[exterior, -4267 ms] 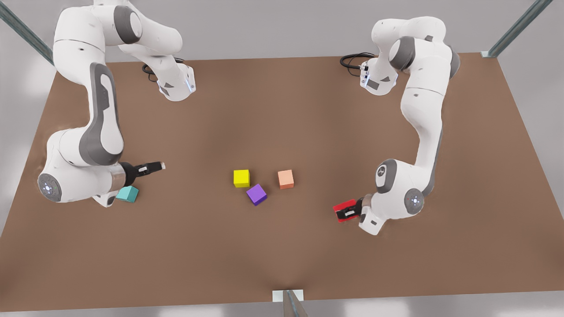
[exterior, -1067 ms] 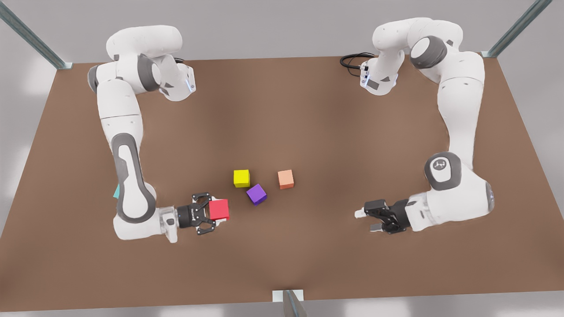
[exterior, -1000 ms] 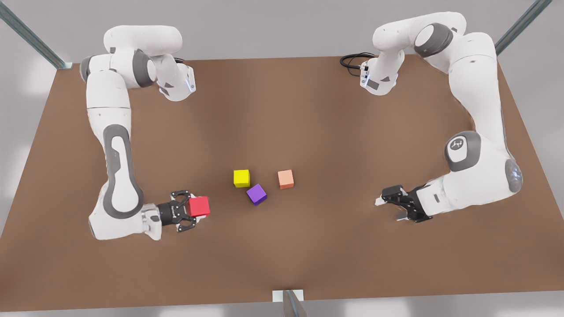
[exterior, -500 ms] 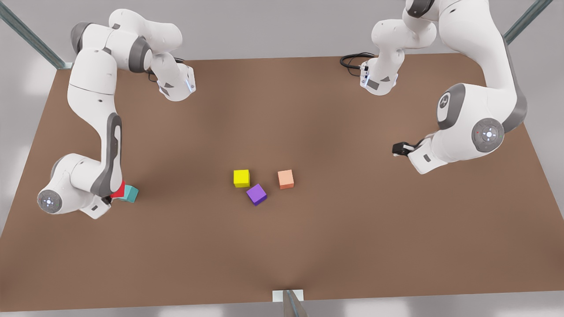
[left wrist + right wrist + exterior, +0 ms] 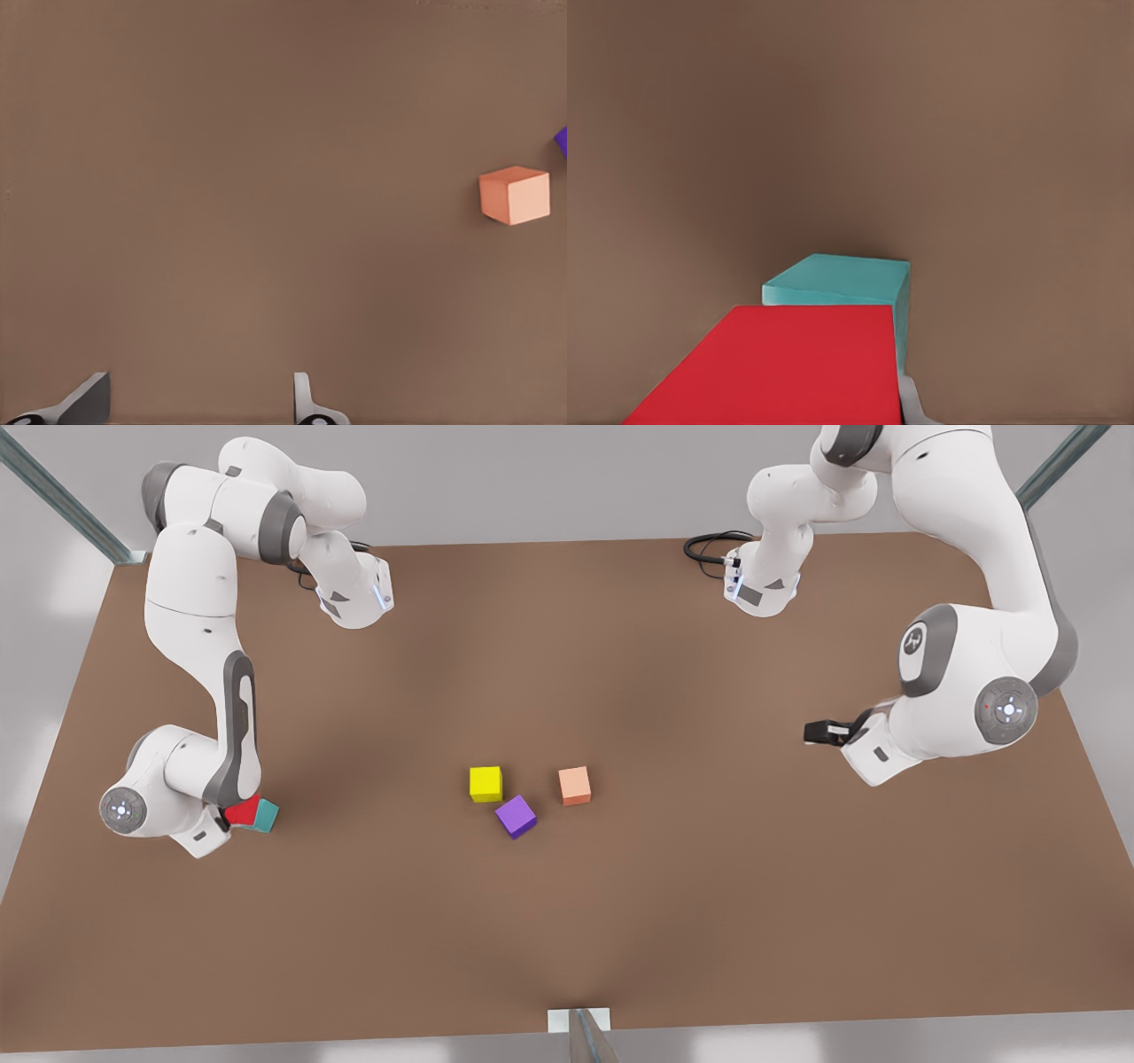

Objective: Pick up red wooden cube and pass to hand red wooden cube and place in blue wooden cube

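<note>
At the front view's left I saw my right gripper [image 5: 220, 824] pinching the red cube [image 5: 241, 812] just beside the blue cube [image 5: 267, 816]; earlier it had held it mid-tabletop [image 5: 620, 921]. My left gripper [image 5: 195, 403], fingers spread and empty, had pulled back.

Red wooden cube [image 5: 242, 812] went from the left gripper [image 5: 824, 732] on the front view's right to the right gripper [image 5: 221, 821], which carried it over beside the blue wooden cube [image 5: 266, 816]. Left gripper, now with fingers apart, has pulled back and away from the cubes.
</note>
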Robot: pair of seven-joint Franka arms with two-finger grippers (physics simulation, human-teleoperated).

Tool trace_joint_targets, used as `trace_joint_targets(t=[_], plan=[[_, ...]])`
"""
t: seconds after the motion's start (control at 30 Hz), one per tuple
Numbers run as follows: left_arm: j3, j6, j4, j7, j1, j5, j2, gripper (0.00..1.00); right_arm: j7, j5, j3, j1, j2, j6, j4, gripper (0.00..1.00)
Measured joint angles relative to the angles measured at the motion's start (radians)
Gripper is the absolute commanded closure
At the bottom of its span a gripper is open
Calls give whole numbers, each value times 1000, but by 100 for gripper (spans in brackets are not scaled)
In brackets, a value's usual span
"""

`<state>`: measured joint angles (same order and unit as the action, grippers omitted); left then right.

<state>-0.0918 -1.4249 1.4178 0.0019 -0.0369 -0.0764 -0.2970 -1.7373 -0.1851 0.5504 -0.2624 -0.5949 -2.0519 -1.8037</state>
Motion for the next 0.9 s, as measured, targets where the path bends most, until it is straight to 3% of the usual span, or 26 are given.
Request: trace_joint_targets(t=[0.1, 0.13, 0.17, 0.23, 0.6, 0.9], plan=[[0, 0, 0, -1, 6, 1, -4, 0, 9, -1, 0, 0, 0, -16, -9, 52], [0, 0, 0, -1, 5, 2, -5, 0, 12, -2, 0, 0, 0, -21, -13, 39], [-1, 1, 0, -2, 2, 3, -5, 0, 14, -3, 0, 0, 0, -26, -16, 12], [-2, 0, -1, -3, -2, 5, -5, 0, 17, -10, 0, 0, -2, -35, -20, 0], [-10, 1, -6, -14, -15, 13, -5, 0, 30, -23, -2, -7, 4, -59, -25, 0], [-15, 18, -23, -39, -14, 12, -3, 0, 37, -23, 0, -47, 97, -25, -48, 0]])
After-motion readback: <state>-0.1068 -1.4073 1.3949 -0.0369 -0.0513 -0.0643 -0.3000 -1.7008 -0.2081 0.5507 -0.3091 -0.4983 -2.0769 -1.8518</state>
